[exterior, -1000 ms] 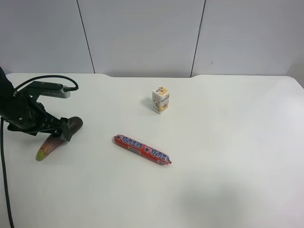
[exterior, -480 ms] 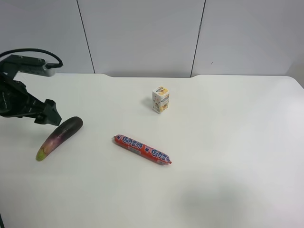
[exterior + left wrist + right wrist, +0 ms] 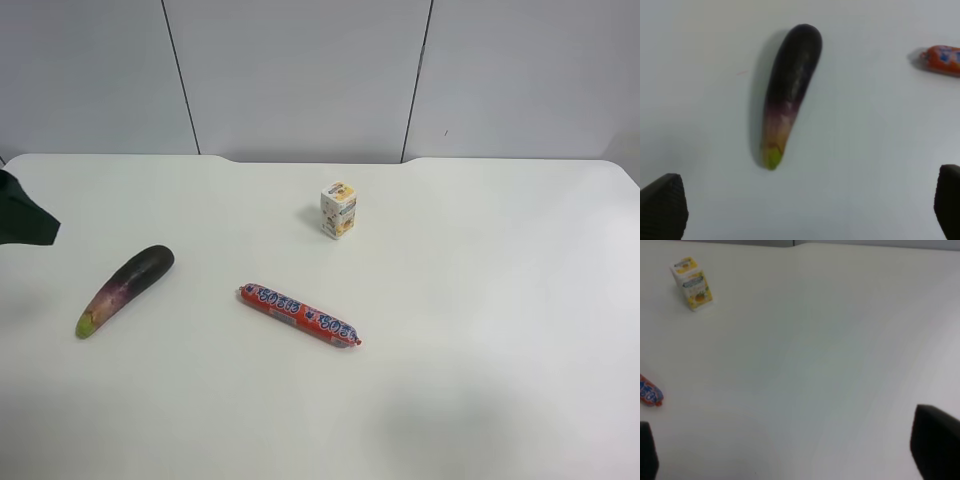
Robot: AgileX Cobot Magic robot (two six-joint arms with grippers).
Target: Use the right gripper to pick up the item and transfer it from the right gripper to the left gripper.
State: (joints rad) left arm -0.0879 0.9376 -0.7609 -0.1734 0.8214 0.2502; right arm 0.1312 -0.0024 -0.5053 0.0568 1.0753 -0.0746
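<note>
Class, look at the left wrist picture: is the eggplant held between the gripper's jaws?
No: the eggplant lies free on the white table, apart from the left gripper, whose open jaws show only at the picture's corners.

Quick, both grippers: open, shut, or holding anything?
Left gripper: open, empty, above the eggplant.
Right gripper: open, empty, over bare table.

My left pincer (image 3: 805, 205), which a second ago sat over the eggplant (image 3: 124, 290) at the left of the exterior high frame, has lifted off. My arm has drawn back up and out past the left edge, so only a dark corner of it (image 3: 22, 218) shows there now. With my pincer out of its way the eggplant lies fully uncovered on the desk (image 3: 450, 380), and my tips stand wide apart above it in my left wrist view.
</note>
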